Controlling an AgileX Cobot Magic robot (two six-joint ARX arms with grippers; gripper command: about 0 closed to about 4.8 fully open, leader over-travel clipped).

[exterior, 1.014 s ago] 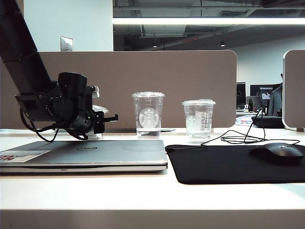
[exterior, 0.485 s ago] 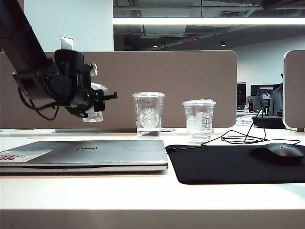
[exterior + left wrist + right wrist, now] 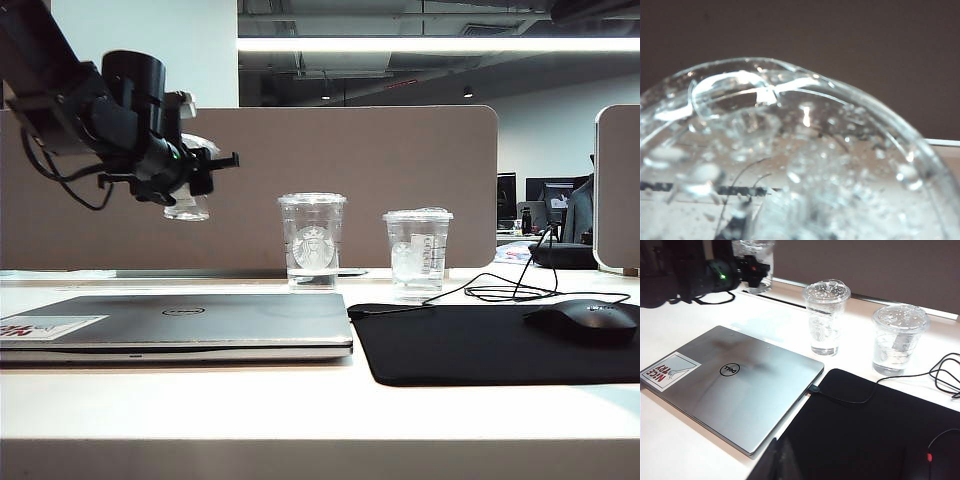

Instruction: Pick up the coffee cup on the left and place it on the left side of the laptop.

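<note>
Your left gripper (image 3: 205, 165) clamps the coffee cup (image 3: 188, 205) high above the laptop (image 3: 200, 320) — a loose hold could drop it. Right gripper: shut, empty.

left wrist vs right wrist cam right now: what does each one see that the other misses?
Left wrist only: a close-up of the coffee cup, its clear lid beaded with droplets and filling most of the picture, with a dark partition behind.

Right wrist only: the closed laptop with its white sticker, the black mouse pad, two other clear cups standing on the table, and the left gripper around the coffee cup.

Both: the coffee cup, held off the table beyond the laptop. The right gripper's fingers show only in the right wrist view.
</note>
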